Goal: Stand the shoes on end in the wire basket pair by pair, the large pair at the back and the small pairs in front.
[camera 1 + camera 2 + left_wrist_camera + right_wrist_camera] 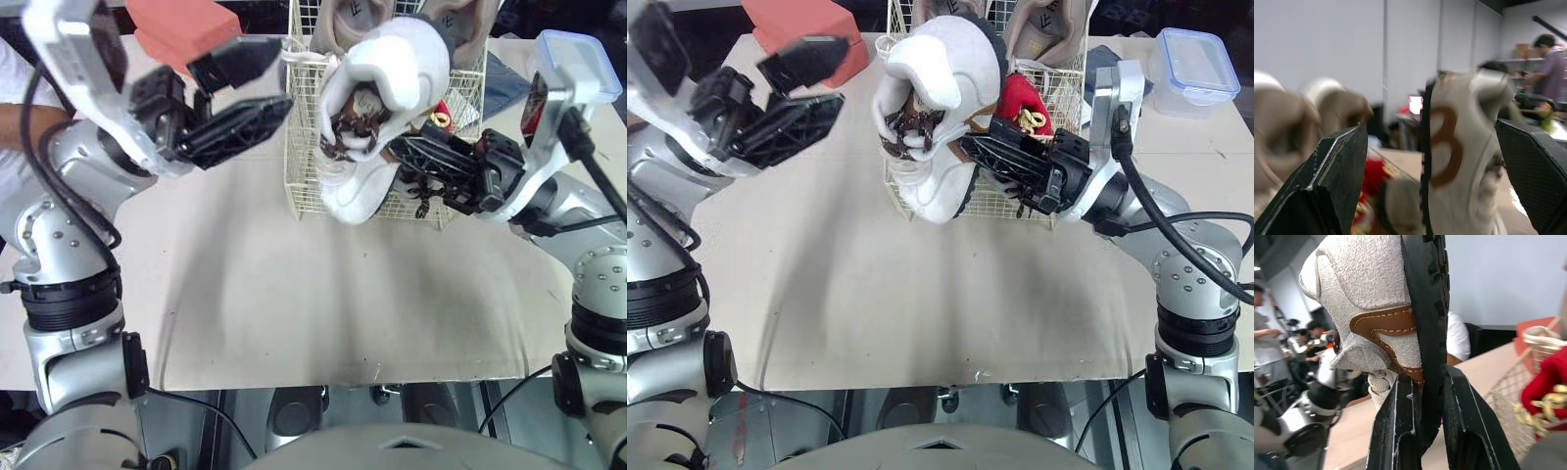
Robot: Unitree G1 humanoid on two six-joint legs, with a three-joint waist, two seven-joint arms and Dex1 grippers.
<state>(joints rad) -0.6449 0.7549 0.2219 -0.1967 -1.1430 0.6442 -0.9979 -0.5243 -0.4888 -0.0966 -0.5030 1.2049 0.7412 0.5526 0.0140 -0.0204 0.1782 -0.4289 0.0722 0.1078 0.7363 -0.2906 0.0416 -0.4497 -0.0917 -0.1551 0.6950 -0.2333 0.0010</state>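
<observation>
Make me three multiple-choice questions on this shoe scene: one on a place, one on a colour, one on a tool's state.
1. Where is the white suede shoe with the black sole? A on the floor; B gripped in the right tool; C on a chair.
2. What colour is the small shoe inside the white wire basket? A blue; B green; C red.
3. How is the left tool? A open, empty; B shut on a shoe; C shut on the basket.
Answers: B, its fingers pinch the sole; C, red shows through the wire; A, its fingers stand apart.
</observation>
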